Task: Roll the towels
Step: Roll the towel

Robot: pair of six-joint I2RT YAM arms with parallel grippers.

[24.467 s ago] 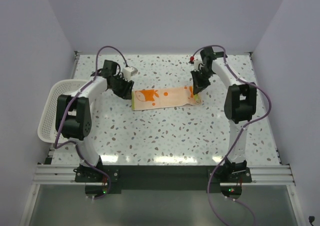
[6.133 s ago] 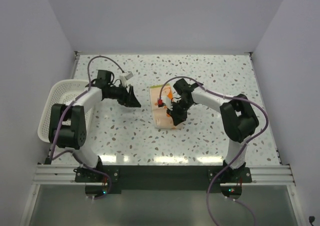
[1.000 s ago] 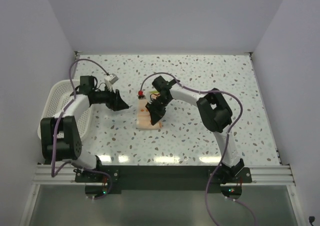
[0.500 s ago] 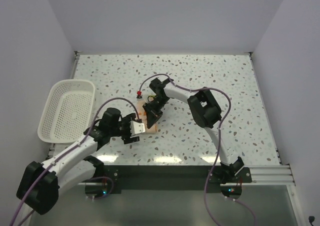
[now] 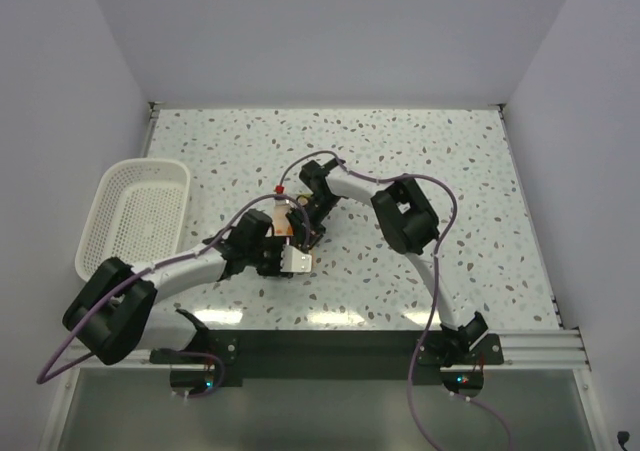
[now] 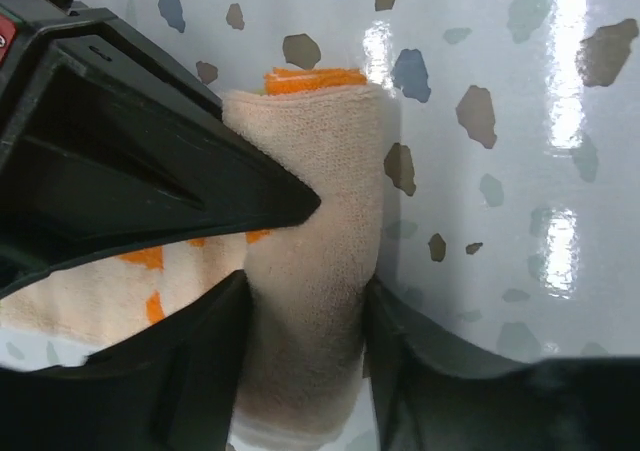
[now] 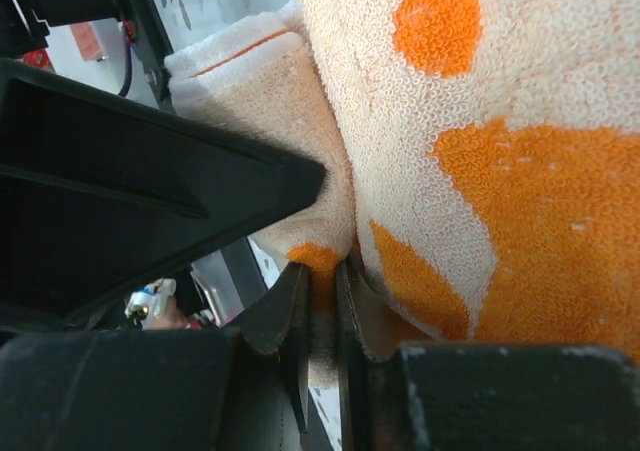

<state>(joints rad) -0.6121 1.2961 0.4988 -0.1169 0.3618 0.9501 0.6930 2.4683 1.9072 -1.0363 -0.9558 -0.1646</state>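
The towel (image 6: pixel 315 221) is a peach roll with an orange and cream flat part to its left (image 6: pixel 100 291). My left gripper (image 6: pixel 308 306) straddles the near end of the roll, its fingers (image 6: pixel 205 361) pressed against both sides. My right gripper (image 7: pixel 322 271) is shut on an orange fold of the towel (image 7: pixel 520 171) beside the roll (image 7: pixel 270 101). In the top view both grippers meet at mid table, the left (image 5: pixel 290 254) from the near side and the right (image 5: pixel 305 227) from the far side. Only a scrap of the towel (image 5: pixel 284 228) shows between them.
A white mesh basket (image 5: pixel 140 221) stands at the table's left edge, apart from both arms. The right gripper's black body (image 6: pixel 130 151) fills the upper left of the left wrist view. Speckled tabletop (image 5: pixel 450 181) spreads to the right and back.
My left arm has swung from beside the basket round to the near side of the towel, and its jaws have closed in on the roll. The right gripper stays shut on the towel.
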